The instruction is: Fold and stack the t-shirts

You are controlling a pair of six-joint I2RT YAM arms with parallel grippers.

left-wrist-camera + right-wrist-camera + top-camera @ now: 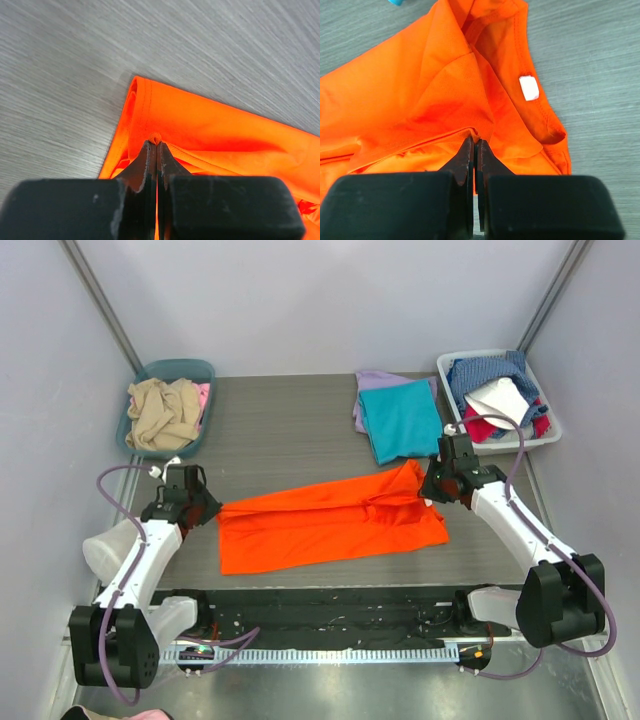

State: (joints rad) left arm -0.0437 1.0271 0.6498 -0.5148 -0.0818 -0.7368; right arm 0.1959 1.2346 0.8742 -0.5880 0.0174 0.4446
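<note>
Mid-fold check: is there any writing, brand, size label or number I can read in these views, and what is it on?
No readable text in any view.
The small white neck tag inside the collar of the bright orange cloth t-shirt: looks blank, no legible print.

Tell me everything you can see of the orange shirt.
The orange shirt is bright, soft, thin cloth, lying crosswise on the grey table, folded lengthwise into a rumpled band. Its collar end points to the robot's right, with a white label inside the neck. The left jaws are shut on a fold at its left edge, the right jaws on a fold near the collar.
</note>
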